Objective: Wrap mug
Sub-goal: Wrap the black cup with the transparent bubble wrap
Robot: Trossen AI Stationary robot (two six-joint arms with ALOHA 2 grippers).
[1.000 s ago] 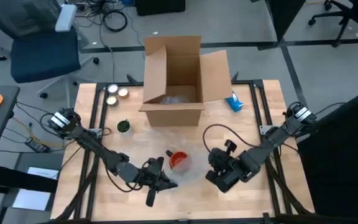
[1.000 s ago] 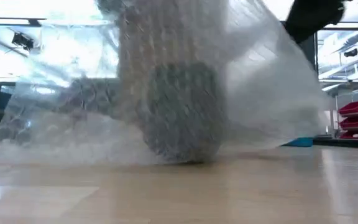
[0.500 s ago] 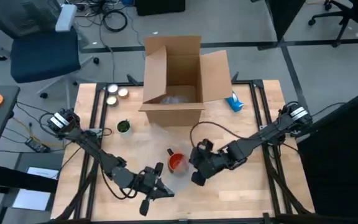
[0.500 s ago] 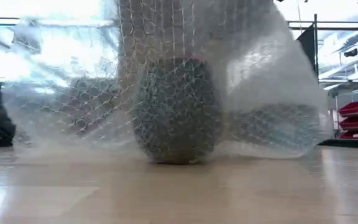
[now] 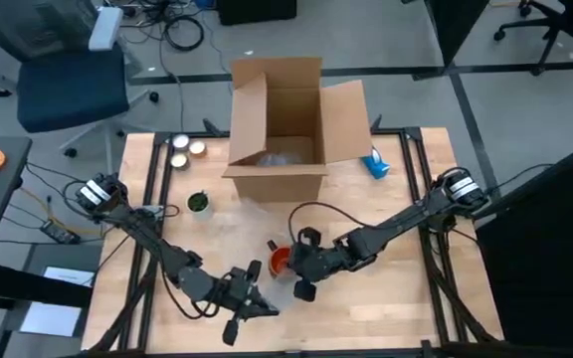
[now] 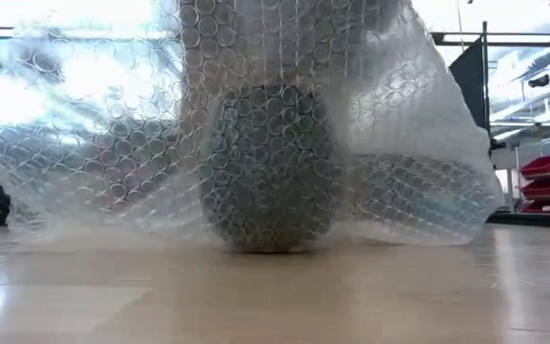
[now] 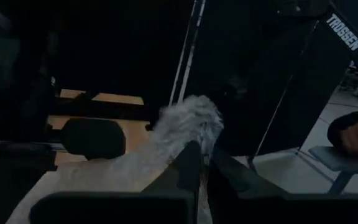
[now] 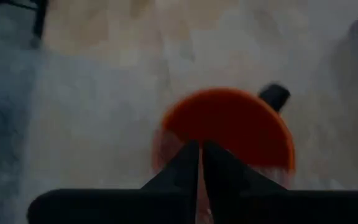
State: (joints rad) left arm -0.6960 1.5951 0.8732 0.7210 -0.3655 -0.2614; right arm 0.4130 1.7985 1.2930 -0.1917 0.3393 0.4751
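Note:
A red mug (image 5: 281,259) stands upright on the wooden table near its front middle. It sits inside a clear sheet of bubble wrap (image 6: 404,143), which drapes over and around it in the low view. My left gripper (image 5: 243,304) is near the front edge, left of the mug, shut on the wrap. My right gripper (image 5: 302,274) is right beside the mug on its right, shut on another part of the wrap. In the right wrist view the mug's rim (image 8: 229,121) lies just beyond the fingertips. My left gripper pinches a bunched part of the bubble wrap (image 7: 188,124) between its two fingers; the bunch sticks out past the fingertips. The wrap runs from there toward the mug. My right gripper pinches a thin part of the bubble wrap (image 8: 185,140) between its two fingers, from the mug's right side and close over the rim. Whether it holds one layer or several cannot be told.
An open cardboard box (image 5: 279,129) stands at the far middle with wrapped things inside. Two small tins (image 5: 184,147) and a green-filled cup (image 5: 197,202) are at the far left, a blue object (image 5: 374,164) at the far right. Bare table lies at the near right.
My right gripper has gone toward the table's left, up to the mug, drawing its side of the wrap over and against the mug. My left gripper has gone a little toward the near edge with its part of the wrap. The mug has stayed in place.

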